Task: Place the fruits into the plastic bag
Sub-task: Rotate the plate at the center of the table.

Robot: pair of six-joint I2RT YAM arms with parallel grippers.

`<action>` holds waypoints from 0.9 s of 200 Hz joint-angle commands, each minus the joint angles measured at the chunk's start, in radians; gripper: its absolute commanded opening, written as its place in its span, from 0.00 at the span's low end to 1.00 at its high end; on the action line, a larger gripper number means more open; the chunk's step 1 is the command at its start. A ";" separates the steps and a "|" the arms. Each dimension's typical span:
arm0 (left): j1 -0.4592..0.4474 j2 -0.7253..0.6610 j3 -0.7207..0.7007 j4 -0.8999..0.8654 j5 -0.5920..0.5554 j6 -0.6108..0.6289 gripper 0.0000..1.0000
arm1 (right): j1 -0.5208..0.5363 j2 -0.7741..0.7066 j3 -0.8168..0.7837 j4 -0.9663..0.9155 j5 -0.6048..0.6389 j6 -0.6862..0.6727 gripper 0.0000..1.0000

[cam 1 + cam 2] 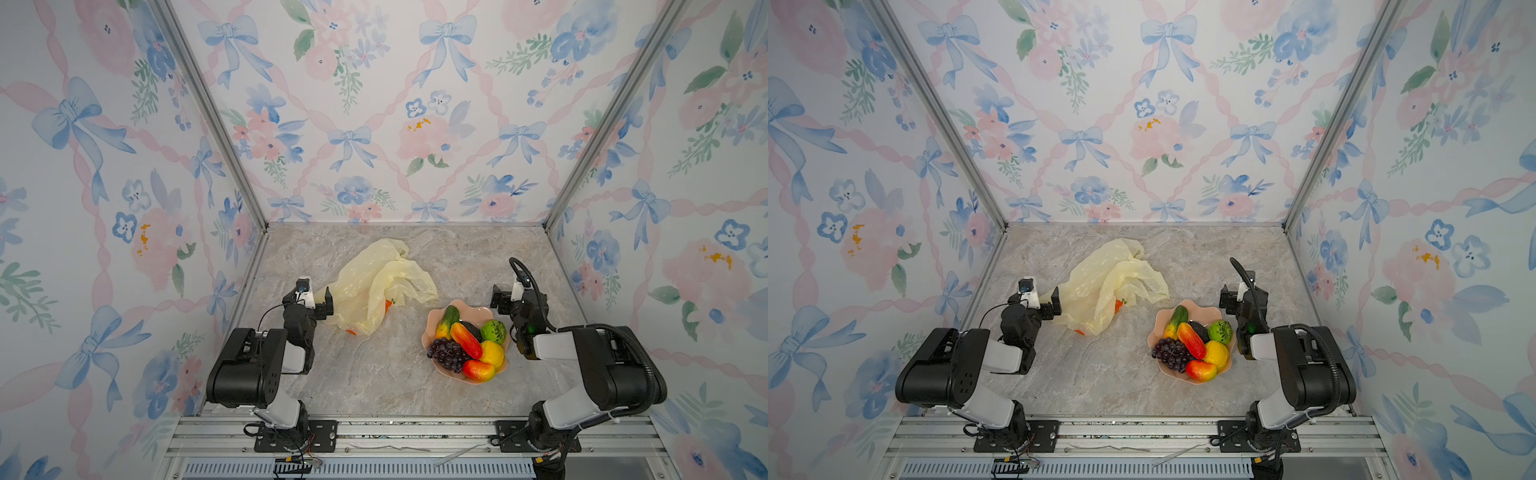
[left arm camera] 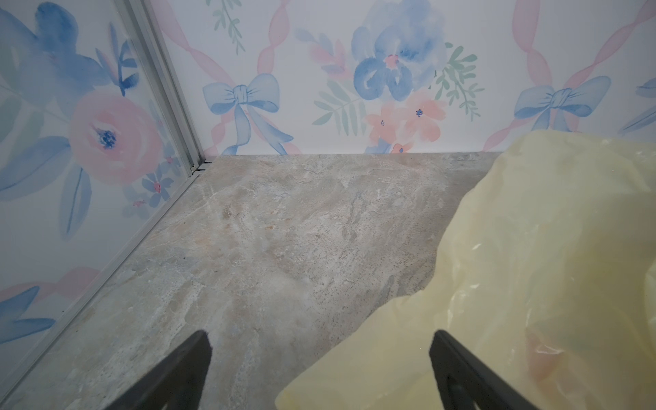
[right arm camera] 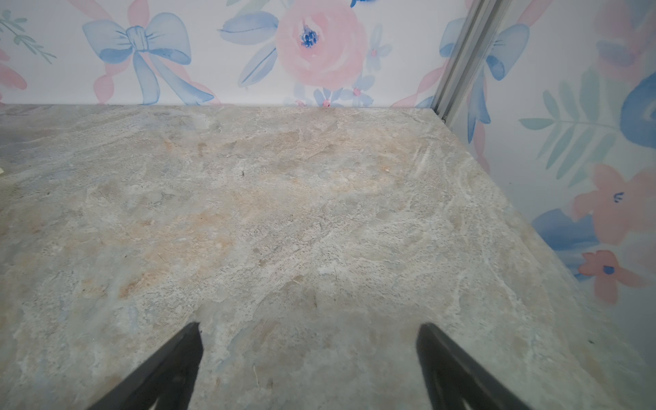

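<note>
The pale-yellow plastic bag (image 1: 382, 282) (image 1: 1113, 278) lies crumpled on the marble table, left of centre. The fruits sit piled in a pink bowl (image 1: 478, 311): grape bunch (image 1: 448, 354), cucumber (image 1: 446, 320), mango (image 1: 466, 340), lemon (image 1: 492, 353), bumpy green ball (image 1: 493, 331), and a dark avocado (image 1: 471, 330) half hidden. My left gripper (image 1: 319, 300) (image 2: 321, 337) is open at the bag's left edge, and a flap of the bag (image 2: 532, 266) reaches between its fingers. My right gripper (image 1: 500, 297) (image 3: 309, 328) is open over bare table to the right of the bowl, holding nothing.
Floral-papered walls close in the table on three sides, with aluminium posts (image 1: 208, 112) at the back corners. A metal rail (image 1: 415, 432) carrying both arm bases runs along the front edge. Bare marble (image 1: 386, 374) lies between bag and bowl.
</note>
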 commanded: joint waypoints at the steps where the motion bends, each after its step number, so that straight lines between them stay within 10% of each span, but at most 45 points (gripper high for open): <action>1: -0.005 0.005 -0.001 0.006 -0.006 0.015 0.98 | -0.003 -0.010 0.009 -0.008 -0.010 0.001 0.96; 180: -0.011 -0.082 0.011 -0.085 -0.084 -0.002 0.98 | 0.017 -0.094 0.093 -0.230 -0.024 -0.028 0.96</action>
